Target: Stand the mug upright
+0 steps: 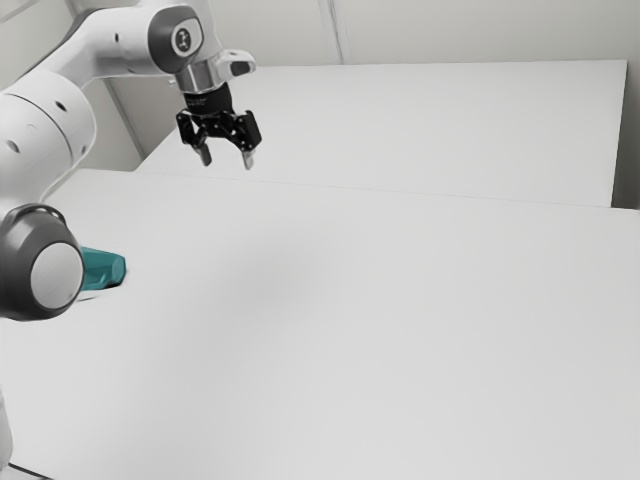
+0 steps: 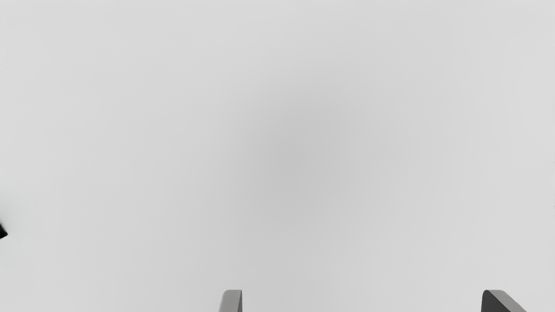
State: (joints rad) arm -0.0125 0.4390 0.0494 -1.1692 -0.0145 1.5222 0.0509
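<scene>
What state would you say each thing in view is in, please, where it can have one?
Gripper: open, raised above the table, nothing between its fingers.
Teal mug: lying on its side, partly hidden behind the arm.
Arm: bent, its hand pointing down.

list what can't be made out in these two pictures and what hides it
- Teal angular plastic-looking mug: its end toward the exterior view's left, and any handle there, hidden behind the arm's round grey-and-white joint.
- Small black pointed corner: what it belongs to, wrist view, cut off by the picture's edge.
- Thin dark strip: its full length, exterior view, cut off by the bottom edge.
</scene>
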